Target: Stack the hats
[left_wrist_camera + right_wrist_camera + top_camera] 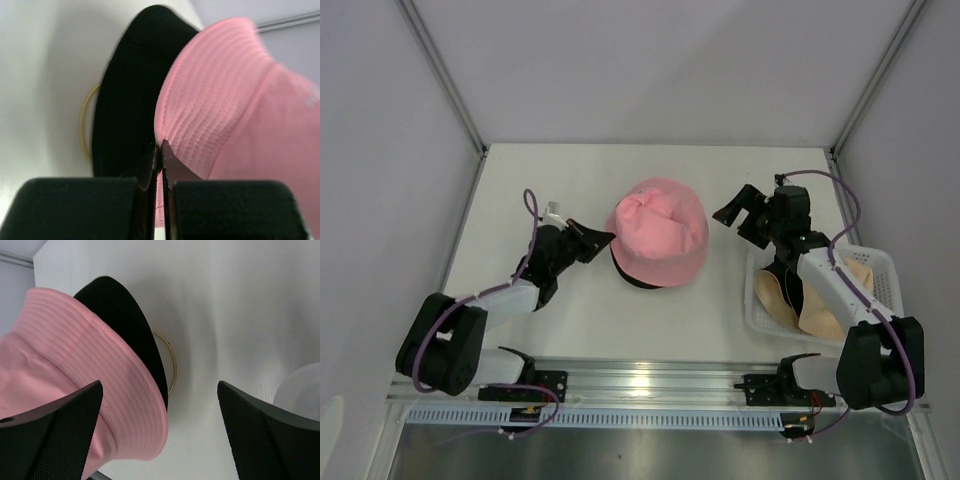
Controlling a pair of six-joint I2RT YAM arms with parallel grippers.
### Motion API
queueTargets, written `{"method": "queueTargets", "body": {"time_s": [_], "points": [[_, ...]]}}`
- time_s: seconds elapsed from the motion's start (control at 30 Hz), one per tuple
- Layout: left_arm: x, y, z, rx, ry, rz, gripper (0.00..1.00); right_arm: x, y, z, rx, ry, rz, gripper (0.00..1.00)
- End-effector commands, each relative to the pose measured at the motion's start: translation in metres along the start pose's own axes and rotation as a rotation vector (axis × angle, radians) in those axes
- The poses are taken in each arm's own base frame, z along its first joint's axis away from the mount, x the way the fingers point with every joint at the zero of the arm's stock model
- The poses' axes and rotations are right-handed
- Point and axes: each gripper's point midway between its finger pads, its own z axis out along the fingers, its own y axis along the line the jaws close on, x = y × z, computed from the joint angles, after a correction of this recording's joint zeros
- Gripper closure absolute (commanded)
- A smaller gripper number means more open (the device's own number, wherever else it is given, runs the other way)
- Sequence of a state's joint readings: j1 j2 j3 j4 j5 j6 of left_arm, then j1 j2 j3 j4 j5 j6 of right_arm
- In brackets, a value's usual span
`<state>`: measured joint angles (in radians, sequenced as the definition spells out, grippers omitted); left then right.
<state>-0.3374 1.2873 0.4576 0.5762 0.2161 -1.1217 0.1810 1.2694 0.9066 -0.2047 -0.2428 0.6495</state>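
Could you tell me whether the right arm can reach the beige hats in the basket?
Probably yes: the right fingers are open and empty beside the basket, and the beige hats lie uncovered, though the forearm crosses above them.

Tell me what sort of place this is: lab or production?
Most likely a lab robot test cell, not production: a white table boxed in by plain panel walls, an aluminium mounting rail along its near edge, and props: a pink hat and white basket.
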Motion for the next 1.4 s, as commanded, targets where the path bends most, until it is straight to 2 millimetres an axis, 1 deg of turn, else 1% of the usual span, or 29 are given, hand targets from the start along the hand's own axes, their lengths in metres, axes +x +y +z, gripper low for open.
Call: {"method": "queueTargets", "body": {"time_s": [0.0, 0.03, 0.07, 0.17, 0.3, 0.33, 0.4, 0.5, 0.53, 0.6, 0.63, 0.67, 0.7, 0.73, 0.77, 0.8, 0.87, 0.9, 0.93, 0.97, 1.0, 1.03, 1.1, 1.13, 1.17, 1.23, 1.27, 1.3, 1.37], "points": [[0.008, 0.043, 0.007, -0.104, 0.004, -0.017, 0.99, -0.006, 0.020, 0.012, -0.150, -0.057, 0.024, 0.00], [0.015, 0.051, 0.005, -0.112, 0.017, -0.023, 0.99, -0.003, 0.023, 0.013, -0.183, -0.043, 0.028, 0.01], [0.014, 0.045, 0.006, -0.071, 0.011, -0.013, 0.99, 0.000, 0.025, 0.015, -0.204, -0.032, 0.027, 0.01], [0.022, 0.051, 0.004, -0.068, 0.030, -0.009, 0.99, 0.005, 0.034, 0.019, -0.271, -0.018, 0.023, 0.01], [0.022, 0.053, 0.002, -0.092, 0.027, 0.028, 0.99, 0.006, 0.047, 0.018, -0.356, -0.042, 0.001, 0.03], [0.022, 0.055, 0.002, -0.103, 0.027, 0.038, 0.99, 0.006, 0.055, 0.018, -0.401, -0.050, -0.021, 0.03], [0.018, 0.054, 0.001, -0.120, 0.021, 0.058, 0.99, 0.005, 0.064, 0.018, -0.439, -0.061, -0.052, 0.05], [0.016, 0.054, -0.001, -0.143, 0.018, 0.076, 0.99, -0.004, 0.090, 0.015, -0.542, -0.131, -0.184, 0.07], [0.013, 0.053, 0.000, -0.148, 0.015, 0.082, 0.99, -0.010, 0.098, 0.019, -0.546, -0.157, -0.248, 0.06], [0.008, 0.050, -0.003, -0.157, 0.002, 0.122, 0.97, -0.016, 0.103, 0.027, -0.529, -0.168, -0.291, 0.05], [0.006, 0.049, -0.005, -0.171, 0.004, 0.134, 0.94, -0.017, 0.100, 0.035, -0.493, -0.162, -0.295, 0.05], [0.002, 0.045, -0.007, -0.166, -0.004, 0.153, 0.82, -0.016, 0.097, 0.046, -0.479, -0.146, -0.303, 0.03], [-0.001, 0.041, -0.008, -0.155, -0.005, 0.199, 0.78, -0.024, 0.104, 0.048, -0.489, -0.159, -0.306, 0.03], [-0.013, 0.017, -0.009, -0.104, -0.027, 0.234, 0.76, -0.024, 0.105, 0.053, -0.497, -0.154, -0.304, 0.02], [-0.015, 0.019, -0.012, -0.133, -0.012, 0.249, 0.73, -0.022, 0.101, 0.063, -0.494, -0.137, -0.287, 0.02], [-0.024, 0.008, -0.012, -0.121, -0.019, 0.296, 0.72, -0.029, 0.109, 0.063, -0.518, -0.153, -0.287, 0.02], [-0.035, -0.012, -0.017, -0.092, -0.024, 0.332, 0.71, -0.030, 0.111, 0.070, -0.534, -0.143, -0.276, 0.03], [-0.042, -0.024, -0.017, -0.066, -0.033, 0.359, 0.70, -0.029, 0.113, 0.078, -0.546, -0.131, -0.272, 0.03], [-0.043, -0.030, -0.018, -0.056, -0.029, 0.370, 0.68, -0.029, 0.114, 0.083, -0.545, -0.124, -0.269, 0.04], [-0.052, -0.046, -0.018, -0.033, -0.050, 0.388, 0.61, -0.030, 0.112, 0.088, -0.537, -0.116, -0.264, 0.03], [-0.054, -0.045, -0.019, -0.047, -0.049, 0.401, 0.55, -0.030, 0.111, 0.093, -0.531, -0.104, -0.260, 0.04], [-0.059, -0.047, -0.018, -0.051, -0.063, 0.408, 0.39, -0.031, 0.111, 0.103, -0.528, -0.091, -0.254, 0.04], [-0.069, -0.057, -0.010, -0.035, -0.074, 0.416, 0.31, -0.030, 0.112, 0.112, -0.536, -0.065, -0.245, 0.04], [-0.073, -0.054, -0.005, -0.043, -0.067, 0.406, 0.31, -0.026, 0.115, 0.120, -0.557, -0.032, -0.232, 0.05], [-0.068, -0.053, 0.007, -0.032, -0.015, 0.393, 0.32, -0.025, 0.115, 0.123, -0.568, -0.017, -0.225, 0.12], [-0.070, -0.070, 0.021, 0.016, 0.024, 0.390, 0.33, -0.016, 0.112, 0.132, -0.576, 0.029, -0.194, 0.15], [-0.062, -0.069, 0.026, 0.035, 0.076, 0.376, 0.33, -0.013, 0.111, 0.136, -0.578, 0.038, -0.189, 0.17], [-0.059, -0.062, 0.038, 0.022, 0.101, 0.351, 0.33, -0.011, 0.109, 0.138, -0.580, 0.041, -0.186, 0.19], [-0.056, -0.049, 0.047, -0.013, 0.123, 0.320, 0.33, -0.004, 0.102, 0.147, -0.567, 0.069, -0.173, 0.27]]}}
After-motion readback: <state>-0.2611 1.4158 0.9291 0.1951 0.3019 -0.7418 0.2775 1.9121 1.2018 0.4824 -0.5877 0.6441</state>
